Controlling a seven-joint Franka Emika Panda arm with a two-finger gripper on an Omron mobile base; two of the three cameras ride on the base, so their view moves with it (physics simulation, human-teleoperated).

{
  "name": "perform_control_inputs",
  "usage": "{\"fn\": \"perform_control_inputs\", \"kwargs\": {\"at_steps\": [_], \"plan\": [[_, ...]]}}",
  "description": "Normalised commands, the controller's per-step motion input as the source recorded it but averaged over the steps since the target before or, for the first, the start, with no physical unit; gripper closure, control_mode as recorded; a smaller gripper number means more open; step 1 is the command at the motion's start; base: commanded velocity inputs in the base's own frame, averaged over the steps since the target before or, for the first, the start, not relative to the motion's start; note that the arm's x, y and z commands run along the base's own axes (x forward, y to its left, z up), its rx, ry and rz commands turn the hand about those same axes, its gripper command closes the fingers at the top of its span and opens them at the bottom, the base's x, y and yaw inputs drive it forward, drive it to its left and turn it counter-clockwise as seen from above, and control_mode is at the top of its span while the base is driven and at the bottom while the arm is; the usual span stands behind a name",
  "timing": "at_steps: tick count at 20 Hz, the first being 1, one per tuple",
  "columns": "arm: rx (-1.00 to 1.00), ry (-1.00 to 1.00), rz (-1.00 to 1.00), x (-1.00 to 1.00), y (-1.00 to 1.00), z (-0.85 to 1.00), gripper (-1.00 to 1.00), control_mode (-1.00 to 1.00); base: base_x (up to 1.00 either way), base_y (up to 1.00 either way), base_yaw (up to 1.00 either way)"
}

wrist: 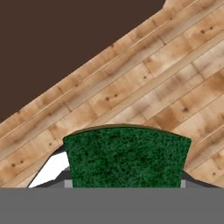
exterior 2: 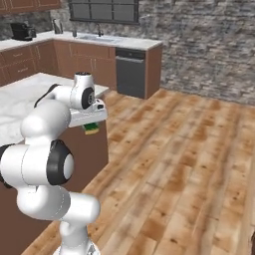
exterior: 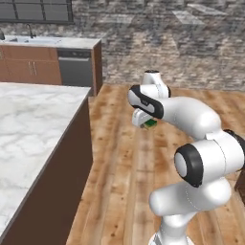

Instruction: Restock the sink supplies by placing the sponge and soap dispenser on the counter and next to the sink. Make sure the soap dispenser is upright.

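The claw (wrist: pixel 126 186) is partly closed around the sponge (wrist: pixel 126 158), a green block gripped between its fingers and carried in the air above the wooden floor (wrist: pixel 175 87). In the hand view the rough green face of the sponge spreads across the lower middle, with floor planks running slantwise behind it and a dark brown cabinet side (wrist: pixel 65 39) in the upper left corner. The finger tips themselves are mostly hidden behind the sponge.

In the left base view the sponge (exterior: pixel 150 123) peeks out as a small green patch under the white hand, just right of the near marble island (exterior: pixel 33 129) and over the floor, not touching either. In the right base view the sponge (exterior 2: pixel 91 129) hangs beneath the hand, beside the island's corner (exterior 2: pixel 99 90).

The worktop (exterior 2: pixel 134 43) with the sink (exterior 2: pixel 96 38) and its black faucet (exterior 2: pixel 98 29) lies well apart, along the far wall under a dark window (exterior 2: pixel 102 10), with a grey dishwasher (exterior 2: pixel 130 72) set in the cabinets below. The sponge is far from that sink.
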Motion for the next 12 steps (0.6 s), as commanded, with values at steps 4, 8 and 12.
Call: {"fn": "perform_control_inputs", "kwargs": {"at_steps": [4,8,12], "plan": [[0.00,0.00,0.00,0.00,0.00,0.00,1.00,1.00,1.00,-0.26,0.19],[0.00,0.00,0.00,0.00,0.00,0.00,1.00,1.00,1.00,-0.25,0.18],[0.00,0.00,0.00,0.00,0.00,0.00,1.00,1.00,1.00,-0.23,0.17]]}}
